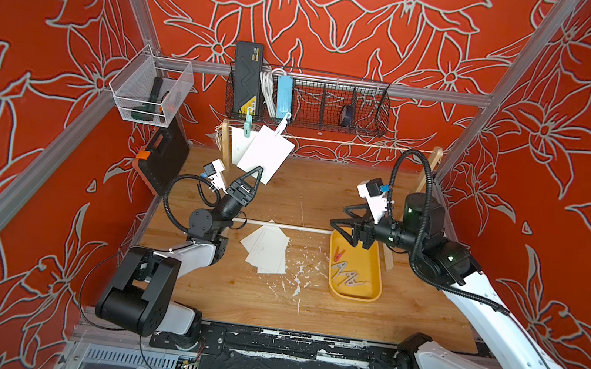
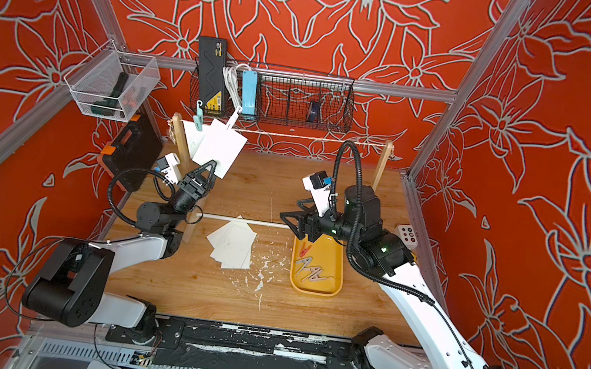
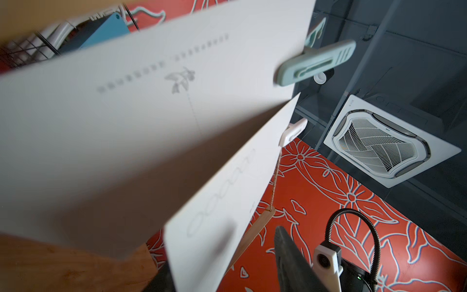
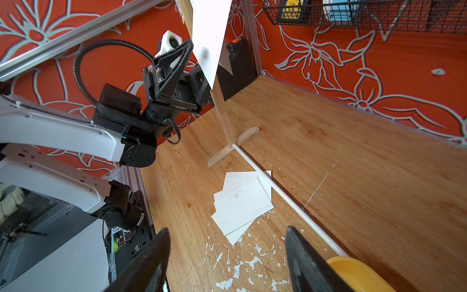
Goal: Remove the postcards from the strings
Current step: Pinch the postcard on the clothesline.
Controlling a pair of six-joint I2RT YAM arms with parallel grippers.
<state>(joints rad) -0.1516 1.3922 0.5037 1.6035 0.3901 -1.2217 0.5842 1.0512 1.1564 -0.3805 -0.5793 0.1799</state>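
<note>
In both top views the string (image 1: 349, 143) runs across the back. It is bare except at its left end, upper left of centre, where two cards hang. The rear card (image 1: 238, 145) sits under a teal peg (image 1: 248, 125). The front card (image 1: 267, 154) tilts under a white peg (image 1: 281, 123). The left gripper (image 1: 256, 174) reaches up to the front card's lower edge, its tips about half open there. A pile (image 1: 266, 249) of cards lies on the table (image 1: 309, 303) at centre. The right gripper (image 1: 340, 217) hangs wide and empty over the far end of the tray (image 1: 353, 296), which holds loose pegs (image 1: 346, 273).

The left wrist view is filled by both cards. The front card (image 3: 222, 202) runs down between the jaws, yet a gap shows beside one finger (image 3: 293, 257), so it is not pinched yet.

The right wrist view shows that arm's own fingers (image 4: 151, 265) far apart at the bottom and the pile (image 4: 242, 202) at centre. At the top, the front card's corner meets the left gripper (image 4: 197, 59).

The step in hand looks like taking the front card. The next move calls for a firm pinch and the right gripper going up to open the white peg without dragging the string. The rear card would then remain.
</note>
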